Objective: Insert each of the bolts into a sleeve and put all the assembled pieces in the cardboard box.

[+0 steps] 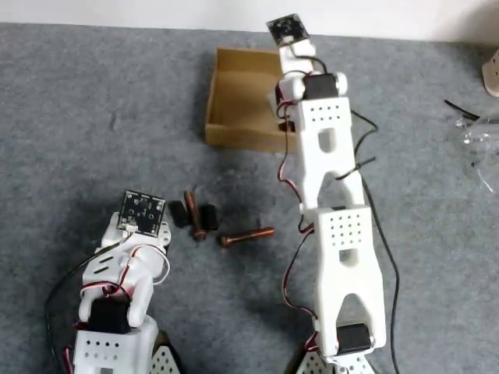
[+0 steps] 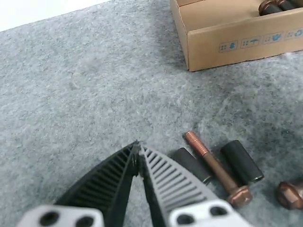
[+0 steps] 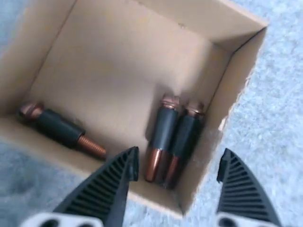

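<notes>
Pressed together at the tips, the fingers (image 2: 163, 177) of the left gripper (image 2: 139, 150) clasp nothing and point at bare mat beside the loose parts. Nearest them lies a black sleeve (image 2: 191, 164), with a copper-coloured bolt (image 2: 215, 169) just beside it and a second sleeve (image 2: 242, 161) on the bolt's far side. A second bolt (image 1: 248, 234) lies a little apart from these. In the high view all four pieces sit left of centre, just past the left arm's wrist.

The right gripper (image 3: 181, 152) has its fingers spread wide around nothing, above the cardboard box (image 3: 239, 80). Three assembled pieces lie inside, each a bolt in a sleeve. A pair (image 3: 163, 132) lies side by side and touching, close to one corner, and a single one (image 3: 57, 126) rests along another wall. In the high view the box stands at upper centre, with the right arm stretched over its right side.

Small blue symbols (image 2: 251, 41) are printed on the box's outer wall, too small to read.

A grey felt-like mat (image 1: 93, 117) covers the table. A white strip (image 1: 117, 12) runs along the top edge of the high view, and a clear plastic item (image 1: 477, 140) with black wires lies at the right edge.
</notes>
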Available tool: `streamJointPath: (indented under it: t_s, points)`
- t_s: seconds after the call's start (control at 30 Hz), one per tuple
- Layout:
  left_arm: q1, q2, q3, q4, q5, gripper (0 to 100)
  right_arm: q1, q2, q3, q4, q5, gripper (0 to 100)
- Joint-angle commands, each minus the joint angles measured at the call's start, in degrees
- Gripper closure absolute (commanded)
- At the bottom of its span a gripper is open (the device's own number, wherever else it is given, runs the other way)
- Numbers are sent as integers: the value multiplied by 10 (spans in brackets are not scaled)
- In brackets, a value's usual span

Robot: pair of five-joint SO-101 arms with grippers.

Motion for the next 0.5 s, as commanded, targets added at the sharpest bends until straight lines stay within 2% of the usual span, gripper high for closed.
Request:
streamJointPath:
  t_s: [0.0, 0.13, 0.2, 0.4, 0.47]
  points:
    - [-3, -3, -9, -12, -4, 991, 3, -49, -95, 65, -6, 762]
    - [-3, -3, -9, -12, -4, 991, -4, -49, -211, 148, -6, 762]
    - [-3, -3, -9, -13, -4, 991, -7, -57, -242, 150, -6, 763]
    - [-5, -3, -9, -13, -4, 990, -15, -133, -211, 150, -86, 763]
    - [-5, -3, -9, -13, -4, 990, -33, -173, -207, 150, -91, 763]
